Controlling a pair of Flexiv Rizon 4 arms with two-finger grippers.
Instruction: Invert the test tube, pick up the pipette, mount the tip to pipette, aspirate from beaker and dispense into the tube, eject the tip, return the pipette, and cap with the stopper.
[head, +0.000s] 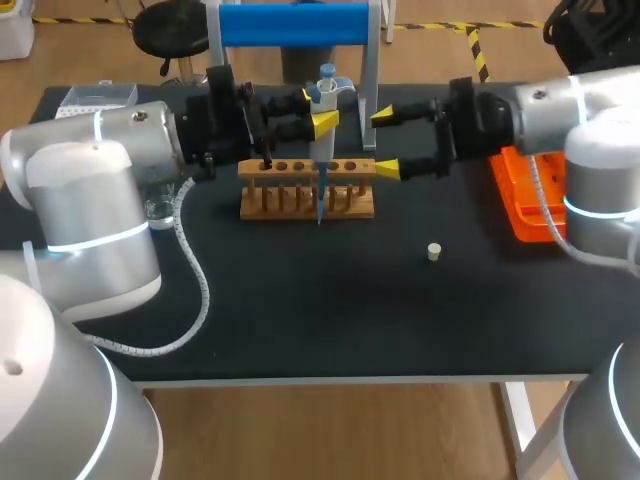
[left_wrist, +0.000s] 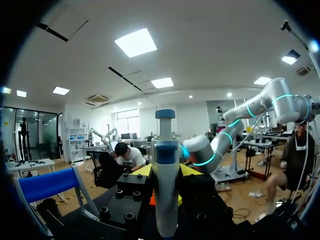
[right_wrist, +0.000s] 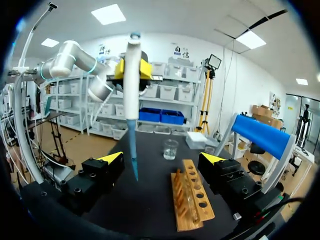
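Black counter (head: 300, 300) carries a wooden rack (head: 306, 190); above it the left claw (head: 318, 122) clamps the pipette (head: 322, 150) upright, the right claw (head: 385, 142) spread apart beside it, the stopper (head: 434, 251) lying apart nearer the front

Wooden rack (head: 262, 206), matt black tabletop (head: 330, 300), smooth plastic pipette (head: 322, 150)

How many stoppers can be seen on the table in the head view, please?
1. The stopper lies on the bare table, on the robot's side of the wooden rack, past its right end. Others may be hidden from this view.
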